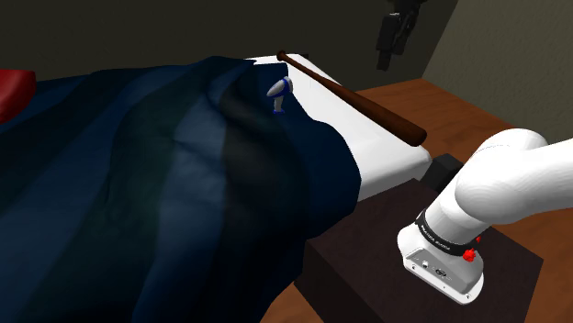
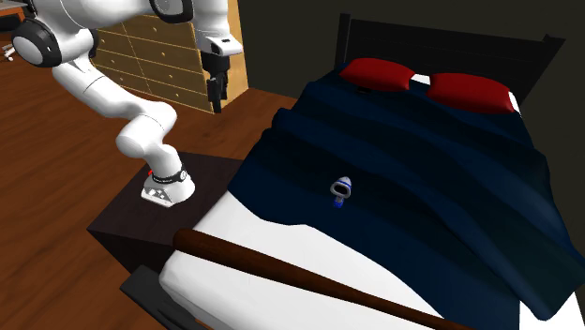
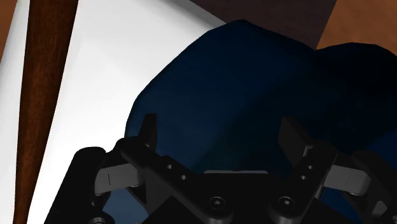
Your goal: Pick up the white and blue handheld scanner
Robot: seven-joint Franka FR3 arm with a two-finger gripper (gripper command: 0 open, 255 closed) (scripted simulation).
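One scanner (image 1: 279,93), upper centre of shoulder view, untouched; gripper (image 3: 219,132) spread wide, empty; apparently approach stage, descent needed.

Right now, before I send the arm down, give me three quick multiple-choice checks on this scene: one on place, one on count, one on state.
1. Where does the scanner lie?
A. on the dresser
B. on the dark blue blanket
C. on the floor

2. How many red pillows are there?
A. one
B. two
C. four

3. How is the gripper?
A. shut on the scanner
B. shut on nothing
C. open, holding nothing

Key:
1 B, the scanner rests on the blanket's folds.
2 B, two lie side by side.
3 C, in the wrist view its fingers stand apart, clasping nothing.
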